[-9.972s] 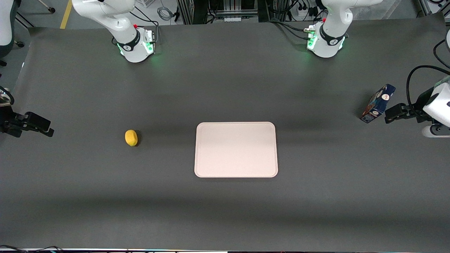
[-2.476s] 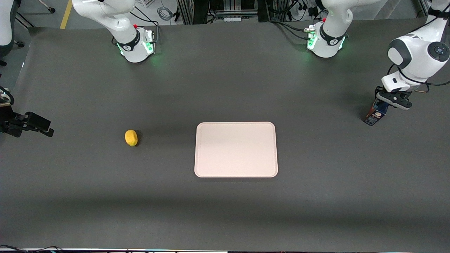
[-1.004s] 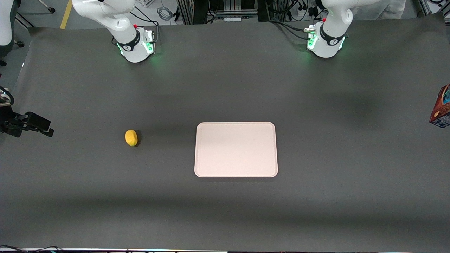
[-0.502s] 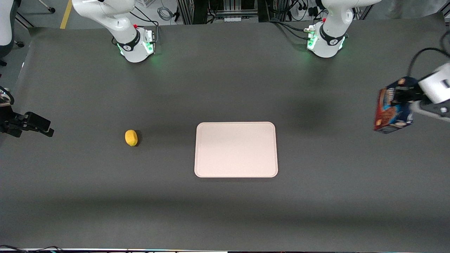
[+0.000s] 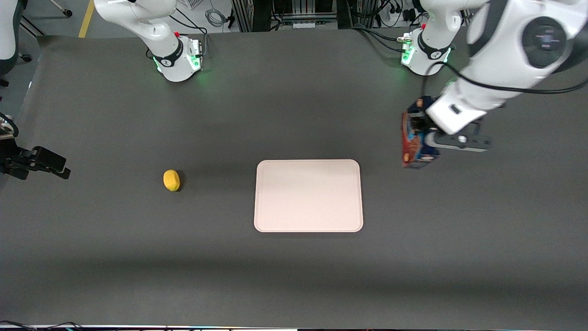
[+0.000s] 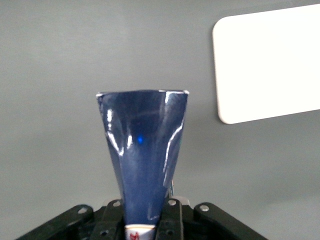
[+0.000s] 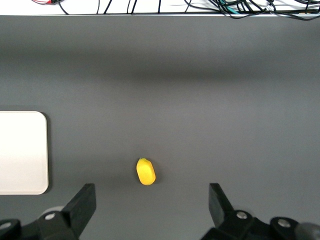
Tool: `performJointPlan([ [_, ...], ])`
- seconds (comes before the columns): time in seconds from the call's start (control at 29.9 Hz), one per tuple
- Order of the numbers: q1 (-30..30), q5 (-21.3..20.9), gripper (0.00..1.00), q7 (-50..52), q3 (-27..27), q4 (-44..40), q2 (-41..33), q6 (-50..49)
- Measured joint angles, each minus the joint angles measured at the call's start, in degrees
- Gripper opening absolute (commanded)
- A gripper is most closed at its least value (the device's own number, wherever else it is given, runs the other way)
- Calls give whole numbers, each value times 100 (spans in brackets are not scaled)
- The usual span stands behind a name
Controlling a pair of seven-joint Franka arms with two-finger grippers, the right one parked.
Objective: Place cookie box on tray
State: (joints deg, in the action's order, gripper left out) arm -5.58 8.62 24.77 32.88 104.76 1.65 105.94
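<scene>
The gripper (image 5: 425,138) is clamped on the box (image 5: 412,142), held above the table (image 5: 138,257) near the tray (image 5: 308,195); thin cardboard, likely light; walls dent under pressure; grip narrow faces gently.

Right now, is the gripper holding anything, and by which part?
Yes. The gripper holds the cookie box by one narrow end, pinched across its slim sides, lifted clear of the table and not yet over the tray.
</scene>
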Motion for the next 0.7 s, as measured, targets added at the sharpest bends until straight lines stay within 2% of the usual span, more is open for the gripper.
performJointPlan([
  [0.17,22,-324,21,685,401,18,361,438],
  [0.37,103,-1123,22,1567,749,38,966,947],
  [0.7,253,-2074,21,2171,865,42,1951,1686],
])
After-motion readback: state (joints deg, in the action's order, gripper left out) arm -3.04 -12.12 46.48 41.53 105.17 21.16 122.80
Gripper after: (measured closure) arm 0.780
